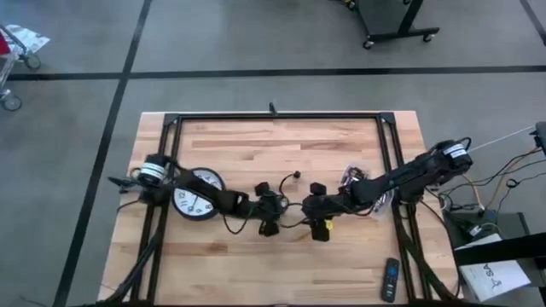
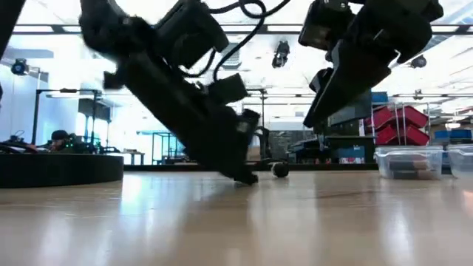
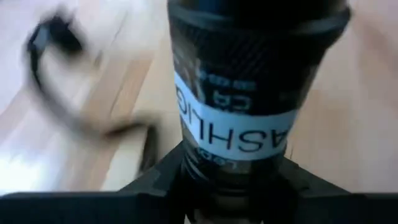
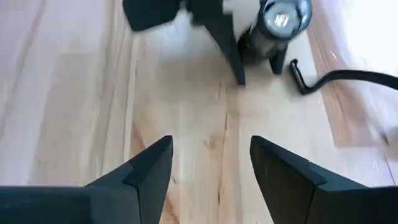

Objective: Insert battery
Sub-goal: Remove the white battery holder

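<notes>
High view is looking straight down on the whole table point(image 1: 281, 153); low view is looking level across it. Left wrist view is sitting tight on the flashlight point(image 3: 249, 93), which right wrist view is seeing farther off.

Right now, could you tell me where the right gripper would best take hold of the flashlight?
Probably the free lens end of the flashlight, approached head-on by the open right gripper: the left gripper clamps the barrel's other end, and the lens faces it.

The flashlight point(image 3: 249, 106) was cut off at both ends in the left wrist view, and the cord point(image 3: 68, 81) beside the flashlight blurred.
</notes>
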`<control>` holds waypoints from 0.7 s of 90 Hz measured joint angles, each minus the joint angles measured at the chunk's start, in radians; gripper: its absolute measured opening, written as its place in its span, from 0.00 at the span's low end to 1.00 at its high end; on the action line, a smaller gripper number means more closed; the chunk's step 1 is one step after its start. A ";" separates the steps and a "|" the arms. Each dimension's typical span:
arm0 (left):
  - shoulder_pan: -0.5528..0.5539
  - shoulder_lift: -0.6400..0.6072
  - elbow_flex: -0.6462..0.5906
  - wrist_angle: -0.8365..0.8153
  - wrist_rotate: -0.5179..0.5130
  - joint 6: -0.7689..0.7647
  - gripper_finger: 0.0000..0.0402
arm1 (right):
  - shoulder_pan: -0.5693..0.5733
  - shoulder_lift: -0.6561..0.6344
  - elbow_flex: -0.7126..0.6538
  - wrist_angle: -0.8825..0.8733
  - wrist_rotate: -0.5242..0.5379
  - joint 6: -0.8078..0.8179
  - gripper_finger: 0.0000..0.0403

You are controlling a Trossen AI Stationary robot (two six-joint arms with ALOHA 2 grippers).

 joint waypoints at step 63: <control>0.000 -0.045 0.045 -0.559 0.666 -0.278 0.30 | -0.026 0.419 0.000 0.728 0.065 -0.145 0.49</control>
